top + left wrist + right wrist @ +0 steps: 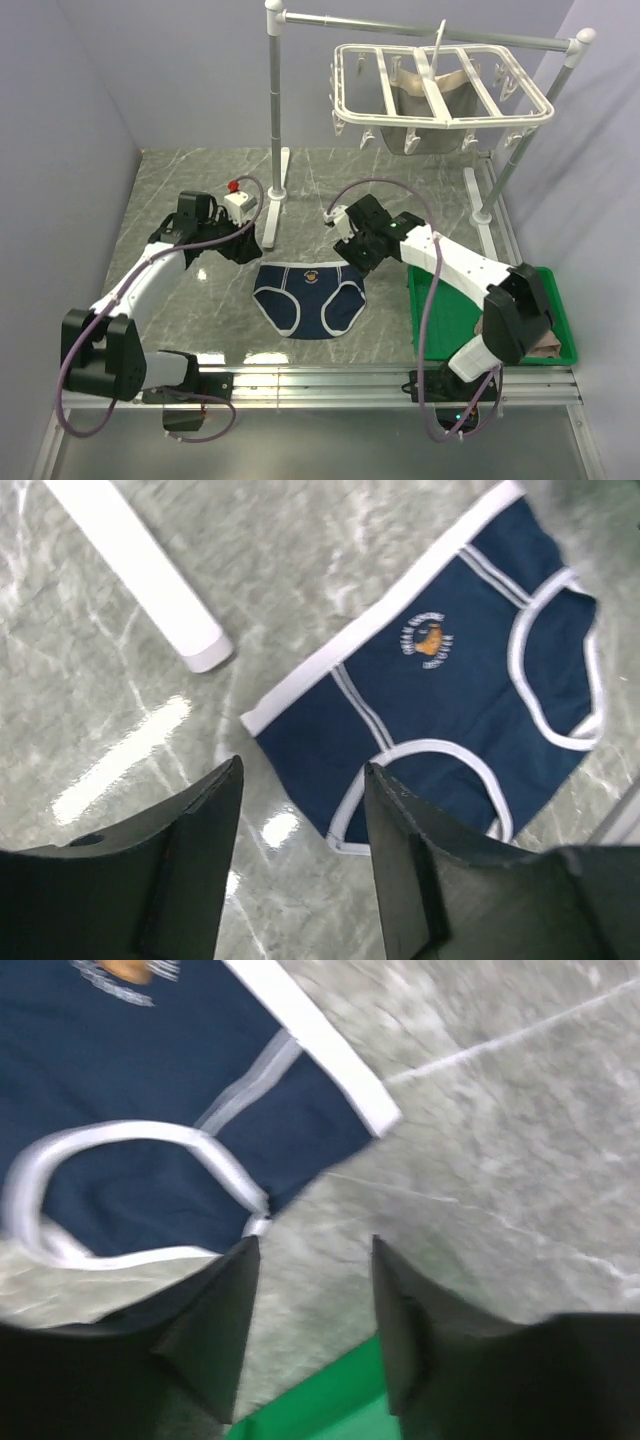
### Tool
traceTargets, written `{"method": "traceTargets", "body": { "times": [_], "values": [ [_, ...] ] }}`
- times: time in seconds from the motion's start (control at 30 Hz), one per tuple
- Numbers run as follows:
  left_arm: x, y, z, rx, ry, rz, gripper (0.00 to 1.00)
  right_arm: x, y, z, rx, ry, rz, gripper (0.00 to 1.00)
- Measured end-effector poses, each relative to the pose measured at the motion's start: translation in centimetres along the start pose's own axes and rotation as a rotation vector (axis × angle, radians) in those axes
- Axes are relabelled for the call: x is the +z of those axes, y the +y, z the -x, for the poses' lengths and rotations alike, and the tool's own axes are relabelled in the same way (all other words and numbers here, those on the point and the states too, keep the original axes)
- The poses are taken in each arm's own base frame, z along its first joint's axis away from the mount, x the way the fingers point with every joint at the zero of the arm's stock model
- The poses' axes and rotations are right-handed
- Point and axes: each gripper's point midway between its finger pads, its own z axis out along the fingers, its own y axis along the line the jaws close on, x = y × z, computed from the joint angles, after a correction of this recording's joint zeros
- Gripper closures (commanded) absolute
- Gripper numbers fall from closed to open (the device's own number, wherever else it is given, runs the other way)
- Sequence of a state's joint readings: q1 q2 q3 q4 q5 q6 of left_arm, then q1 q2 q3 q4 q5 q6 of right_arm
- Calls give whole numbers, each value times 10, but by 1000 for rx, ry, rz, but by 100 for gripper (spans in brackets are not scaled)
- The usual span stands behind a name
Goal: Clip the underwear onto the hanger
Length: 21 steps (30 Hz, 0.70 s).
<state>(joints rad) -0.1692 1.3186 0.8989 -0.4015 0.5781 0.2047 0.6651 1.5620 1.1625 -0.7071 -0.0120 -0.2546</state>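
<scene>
The navy underwear [308, 296] lies flat on the marble table between the two arms, waistband toward the back, its emblem up. It also shows in the left wrist view [450, 680] and the right wrist view [140, 1110]. The white hanger [440, 88] hangs from a rail at the back right, with a beige garment [430, 105] clipped under it. My left gripper [252, 243] is open and empty just above the underwear's left waistband corner [300, 770]. My right gripper [352, 258] is open and empty beside the right waistband corner [312, 1245].
A white pole stand [275, 130] with a grey crossbar stands at the back, its foot [140, 570] close to my left gripper. A green bin [545, 310] with cloth in it sits at the right. A small white box with a red button [238, 200] is mounted on my left gripper.
</scene>
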Motion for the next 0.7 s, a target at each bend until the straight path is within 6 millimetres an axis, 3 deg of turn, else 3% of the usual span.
{"method": "traceTargets", "body": {
  "times": [0.1, 0.17, 0.3, 0.47, 0.6, 0.63, 0.67, 0.7],
  "values": [
    [-6, -12, 1, 18, -29, -25, 51, -10, 11, 9, 26, -57, 58, 65],
    [-2, -21, -5, 19, -28, -49, 57, -6, 19, 10, 40, -58, 100, 66],
    [17, -26, -29, -34, 45, -84, 58, 24, 31, -3, 63, 32, 163, 67],
    [39, -16, -60, -137, 156, -75, 53, 53, 41, -34, 78, 163, 199, 67],
    [40, -17, -63, -150, 163, -81, 43, 55, 45, -52, 81, 216, 210, 64],
    [38, -18, -59, -142, 151, -87, 40, 53, 46, -53, 81, 214, 211, 59],
    [35, -21, -54, -131, 131, -96, 21, 49, 46, -52, 83, 204, 211, 56],
    [32, -24, -47, -113, 108, -103, 11, 44, 45, -49, 81, 183, 211, 52]
  ]
}}
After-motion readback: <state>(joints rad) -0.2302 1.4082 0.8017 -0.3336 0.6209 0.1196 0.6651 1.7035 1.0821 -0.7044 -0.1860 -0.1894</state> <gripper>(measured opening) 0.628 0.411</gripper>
